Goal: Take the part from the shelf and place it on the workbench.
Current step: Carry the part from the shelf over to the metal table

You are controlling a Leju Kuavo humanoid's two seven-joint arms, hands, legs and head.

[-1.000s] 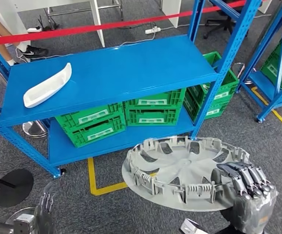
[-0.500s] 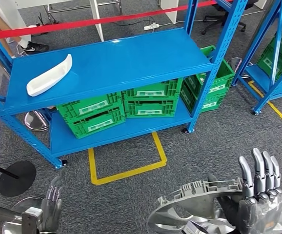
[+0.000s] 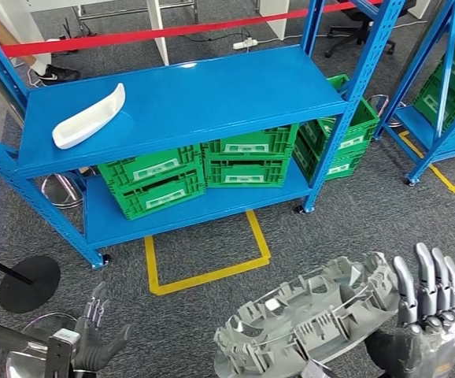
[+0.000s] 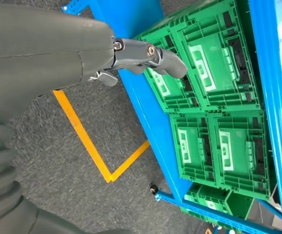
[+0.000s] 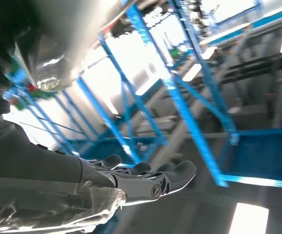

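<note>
One ribbed grey plastic disc part [image 3: 308,319] gripped by right robot hand [image 3: 424,331]; left robot hand [image 3: 94,339] empty, fingers apart.

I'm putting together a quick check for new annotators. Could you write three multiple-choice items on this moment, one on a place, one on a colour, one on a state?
1. Where does the white part lie?
A. On the blue shelf's upper board
B. On the carpet
C. Inside a green crate

2. What colour are the crates on the lower board?
A. Red
B. Green
C. Yellow

3. What is the right hand doing?
A. Hanging with nothing in it
B. Resting on the shelf
C. Holding the grey wheel cover

Answers: 1 A, it lies near the board's left end. 2 B, all are green with pale labels. 3 C, the cover's rim rests against its palm while its fingers point up.
</note>
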